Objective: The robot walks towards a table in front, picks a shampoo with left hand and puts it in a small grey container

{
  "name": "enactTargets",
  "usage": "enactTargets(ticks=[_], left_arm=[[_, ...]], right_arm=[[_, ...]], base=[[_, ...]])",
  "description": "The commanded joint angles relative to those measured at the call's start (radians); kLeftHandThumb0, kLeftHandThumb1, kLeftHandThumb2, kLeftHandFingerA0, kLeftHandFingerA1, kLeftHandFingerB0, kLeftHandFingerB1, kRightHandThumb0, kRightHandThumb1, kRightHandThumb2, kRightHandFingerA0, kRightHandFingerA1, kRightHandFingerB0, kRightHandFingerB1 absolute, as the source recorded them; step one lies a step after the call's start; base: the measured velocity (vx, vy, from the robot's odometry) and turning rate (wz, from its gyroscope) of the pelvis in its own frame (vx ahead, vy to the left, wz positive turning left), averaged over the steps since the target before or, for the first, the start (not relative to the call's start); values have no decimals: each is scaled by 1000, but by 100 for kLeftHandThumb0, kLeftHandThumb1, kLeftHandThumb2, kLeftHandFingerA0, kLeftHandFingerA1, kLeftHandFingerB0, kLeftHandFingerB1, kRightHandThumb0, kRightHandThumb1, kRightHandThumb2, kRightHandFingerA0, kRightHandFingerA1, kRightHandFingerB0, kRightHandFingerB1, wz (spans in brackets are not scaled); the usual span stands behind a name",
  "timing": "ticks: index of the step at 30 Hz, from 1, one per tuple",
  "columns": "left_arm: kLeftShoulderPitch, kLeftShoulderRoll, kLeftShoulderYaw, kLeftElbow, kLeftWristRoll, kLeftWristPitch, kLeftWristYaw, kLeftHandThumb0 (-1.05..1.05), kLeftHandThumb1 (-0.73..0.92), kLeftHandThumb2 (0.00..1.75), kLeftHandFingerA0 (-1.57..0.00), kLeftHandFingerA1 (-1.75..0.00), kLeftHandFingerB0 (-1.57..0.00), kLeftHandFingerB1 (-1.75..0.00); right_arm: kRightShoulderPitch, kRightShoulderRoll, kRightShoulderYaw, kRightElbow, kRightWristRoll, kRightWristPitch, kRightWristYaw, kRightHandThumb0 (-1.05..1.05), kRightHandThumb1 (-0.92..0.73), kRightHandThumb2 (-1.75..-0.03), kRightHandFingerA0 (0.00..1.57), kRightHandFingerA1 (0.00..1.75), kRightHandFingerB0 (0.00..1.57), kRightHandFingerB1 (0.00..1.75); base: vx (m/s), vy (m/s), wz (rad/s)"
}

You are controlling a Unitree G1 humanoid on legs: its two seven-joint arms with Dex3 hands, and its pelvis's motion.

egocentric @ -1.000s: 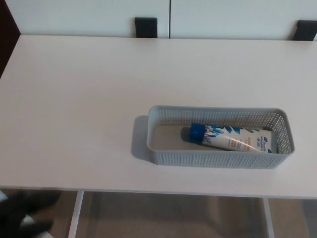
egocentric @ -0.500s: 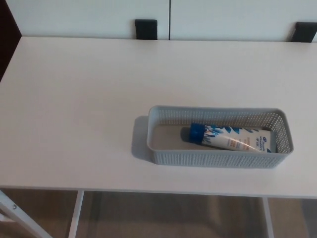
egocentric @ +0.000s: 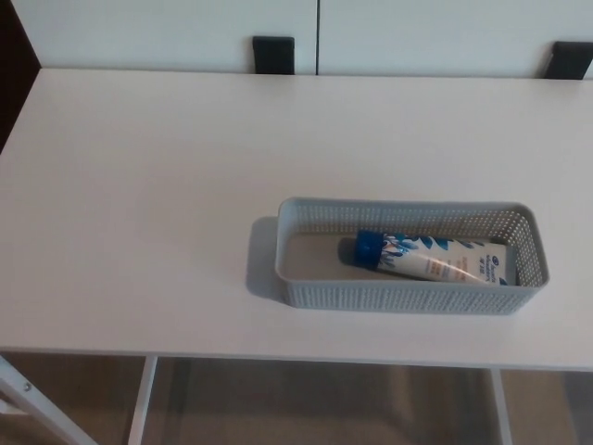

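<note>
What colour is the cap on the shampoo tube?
Blue cap, seen in the head view.

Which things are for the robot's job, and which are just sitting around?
For the job:
shampoo, already lying in the basket
basket
table

Just sitting around:
two black blocks at the table's far edge
white bar, bottom left below the table

White table (egocentric: 139,185); grey perforated container (egocentric: 408,295) sits on it (toward front right), nothing else directly on tabletop.
</note>
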Motion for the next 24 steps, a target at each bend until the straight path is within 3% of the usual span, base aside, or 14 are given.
enactTargets(ticks=[1,2,3,4,6,9,10,15,16,22,24], left_arm=[[-368,36,-89,510,148,43,466,-53,75,62,-26,-45,-32,-39],[-367,34,-151,533,211,6,510,-58,77,63,-37,-42,-42,-38],[-380,34,-208,558,258,-23,539,-65,66,101,-35,-56,-38,-54],[-389,36,-227,569,268,-34,542,-60,80,64,-42,-46,-43,-41],[-402,47,-295,581,316,-42,564,-62,81,64,-51,-53,-49,-43],[-393,60,-330,608,315,-76,566,-62,81,65,-46,-42,-46,-38],[-394,62,-341,618,314,-85,568,-65,67,103,-37,-55,-34,-51],[-409,61,-377,660,292,-111,600,-67,67,102,-38,-55,-33,-50],[-409,60,-380,667,286,-113,596,-62,78,64,-39,-46,-42,-37],[-433,65,-413,720,265,-139,604,-60,77,63,-40,-45,-44,-37],[-440,56,-406,728,244,-128,595,-59,75,63,-34,-47,-41,-37]], right_arm=[[27,5,-21,14,17,-5,-42,-38,-69,-61,63,48,50,39],[31,2,-21,11,17,-12,-38,-38,-70,-61,64,49,50,39],[25,1,-27,8,24,-14,-36,-39,-69,-62,64,50,51,39],[21,-2,-31,7,27,-12,-35,-38,-69,-61,65,51,51,39],[10,-16,-50,2,45,-12,-22,-37,-69,-60,62,48,50,39],[3,-21,-49,0,40,-5,-17,-37,-70,-60,62,46,48,38],[-3,-22,-47,-1,36,-4,-18,-38,-70,-61,62,44,50,38],[-10,-26,-46,-1,25,-1,-27,-38,-69,-62,64,45,52,39],[-8,-26,-44,-1,22,-1,-29,-39,-70,-62,64,45,52,39],[-19,-23,-49,2,21,2,-27,-38,-70,-61,64,46,51,39],[-23,-30,-48,3,17,6,-26,-36,-70,-61,63,45,48,38]], base=[[0,0,0],[0,0,0],[0,0,0],[0,0,0],[0,0,0],[0,0,0],[0,0,0],[0,0,0],[0,0,0],[0,0,0],[0,0,0]])
